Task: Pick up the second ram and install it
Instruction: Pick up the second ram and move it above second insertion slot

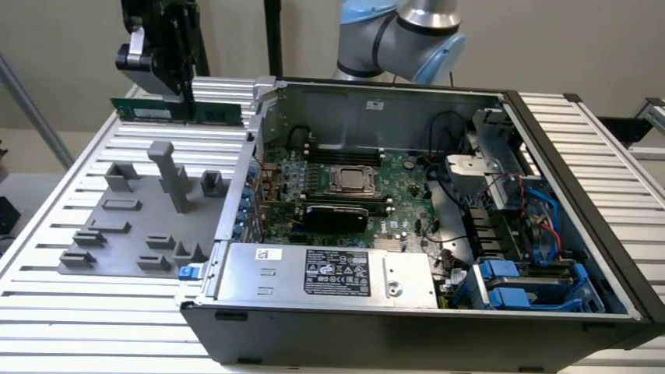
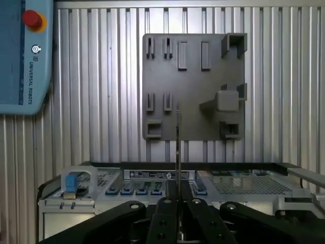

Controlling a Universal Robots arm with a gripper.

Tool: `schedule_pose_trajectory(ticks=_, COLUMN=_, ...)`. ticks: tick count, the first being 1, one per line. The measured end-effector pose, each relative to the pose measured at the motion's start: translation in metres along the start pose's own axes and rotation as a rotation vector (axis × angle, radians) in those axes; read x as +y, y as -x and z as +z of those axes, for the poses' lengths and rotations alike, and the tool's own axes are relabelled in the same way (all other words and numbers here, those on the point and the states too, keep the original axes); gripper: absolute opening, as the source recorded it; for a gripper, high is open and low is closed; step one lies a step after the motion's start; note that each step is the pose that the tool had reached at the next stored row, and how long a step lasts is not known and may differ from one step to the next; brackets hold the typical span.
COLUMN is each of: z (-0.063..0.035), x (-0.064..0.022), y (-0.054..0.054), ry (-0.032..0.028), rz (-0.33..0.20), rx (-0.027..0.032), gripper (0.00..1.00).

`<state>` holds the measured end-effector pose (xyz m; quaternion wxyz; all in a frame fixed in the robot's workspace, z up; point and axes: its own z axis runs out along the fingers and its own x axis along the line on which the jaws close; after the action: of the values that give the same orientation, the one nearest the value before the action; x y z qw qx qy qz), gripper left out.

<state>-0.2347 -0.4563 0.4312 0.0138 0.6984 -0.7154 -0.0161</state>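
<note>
Second ram [image 1: 218, 114], long flat dark-green circuit-board stick: clamped level between the closed fingers of the black gripper [image 1: 171, 100], aloft at ten o'clock from the open black computer case [image 1: 416, 335], twelve o'clock of the grey plastic holder tray [image 1: 104, 234]. Likely risk: the narrow grip may let the stick tilt, jamming it against the green motherboard [image 1: 400, 167].

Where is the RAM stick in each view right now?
Exterior view: the RAM stick is a green board held level in the hand, at the exterior view's upper left, beyond the grey fixture plate.
Wrist view: edge-on, a thin line rising from the hand, crossing the grey fixture plate.
Shared landmark: the grey fixture plate.
</note>
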Motion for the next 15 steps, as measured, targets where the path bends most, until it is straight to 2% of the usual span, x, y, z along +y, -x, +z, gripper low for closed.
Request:
schedule_pose_trajectory(ticks=10, z=-0.0017, x=-0.0456, y=0.002, ry=0.0003, rz=0.000, rx=-0.0089, gripper=0.00)
schedule_pose_trajectory(ticks=15, z=-0.0002, x=-0.0682, y=0.005, ry=0.0009, rz=0.000, rx=-0.0109, gripper=0.00)
